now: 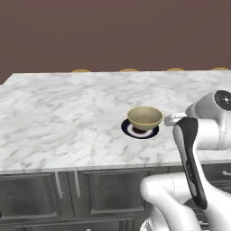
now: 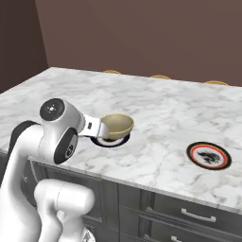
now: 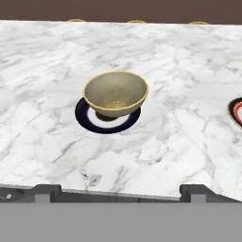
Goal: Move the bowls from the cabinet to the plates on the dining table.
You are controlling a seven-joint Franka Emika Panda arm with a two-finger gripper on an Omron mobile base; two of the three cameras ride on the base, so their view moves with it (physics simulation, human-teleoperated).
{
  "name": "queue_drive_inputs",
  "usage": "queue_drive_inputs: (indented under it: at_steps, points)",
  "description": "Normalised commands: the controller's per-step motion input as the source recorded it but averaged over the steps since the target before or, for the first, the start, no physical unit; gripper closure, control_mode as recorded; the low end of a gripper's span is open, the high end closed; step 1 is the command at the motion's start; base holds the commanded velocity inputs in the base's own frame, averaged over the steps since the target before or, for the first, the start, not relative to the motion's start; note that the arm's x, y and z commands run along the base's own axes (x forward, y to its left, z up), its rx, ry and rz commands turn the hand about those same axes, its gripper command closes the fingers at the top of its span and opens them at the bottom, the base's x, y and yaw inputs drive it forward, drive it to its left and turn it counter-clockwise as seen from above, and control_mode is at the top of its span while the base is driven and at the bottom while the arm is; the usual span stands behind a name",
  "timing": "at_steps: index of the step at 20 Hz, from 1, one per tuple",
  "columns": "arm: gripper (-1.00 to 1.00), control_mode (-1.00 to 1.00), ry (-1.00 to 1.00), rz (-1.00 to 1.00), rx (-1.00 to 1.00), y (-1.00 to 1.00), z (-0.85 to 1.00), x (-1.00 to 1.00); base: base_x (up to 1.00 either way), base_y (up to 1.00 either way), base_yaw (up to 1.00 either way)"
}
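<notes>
An olive-yellow bowl (image 1: 144, 117) (image 2: 117, 125) (image 3: 116, 93) sits upright on the navy-rimmed plate (image 1: 140, 131) (image 2: 109, 141) (image 3: 106, 121), on the white marble dining table (image 1: 67, 113) (image 2: 160, 118) (image 3: 165, 151). To its right lies the red-orange-rimmed plate (image 2: 209, 155) (image 3: 236, 111), with nothing on it. My gripper (image 3: 120, 193) hangs back at the table's front edge, facing the bowl and apart from it. Its dark fingertips (image 3: 47, 192) stand wide apart, open with nothing between them. The cabinet is in view under the table's front edge.
Several tan stool tops (image 1: 81, 71) (image 2: 112, 72) peek over the table's far edge, with a brown wall behind. Dark grey drawers and doors (image 1: 67, 189) (image 2: 189, 212) run under the front edge. My white arm (image 1: 198, 149) (image 2: 56, 137) rises beside the bowl.
</notes>
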Motion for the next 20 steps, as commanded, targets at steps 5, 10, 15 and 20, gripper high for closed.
queue_drive_inputs:
  at_steps: [5, 10, 15, 20]
  points:
    - [-1.00, -1.00, -0.01, -0.26, 0.20, 0.00, 0.02, -0.01, 0.00, 0.00, 0.00]
    - [-1.00, 1.00, 0.00, -0.04, 0.02, 0.00, 0.00, -0.02, -0.34, 0.00, -0.13]
    - [-1.00, 1.00, 0.00, 0.00, 0.00, 0.00, 0.00, 0.00, -0.93, 0.00, -0.07]
    - [-1.00, 1.00, 0.00, 0.00, 0.00, 0.00, 0.00, 0.00, -0.95, -0.02, -0.01]
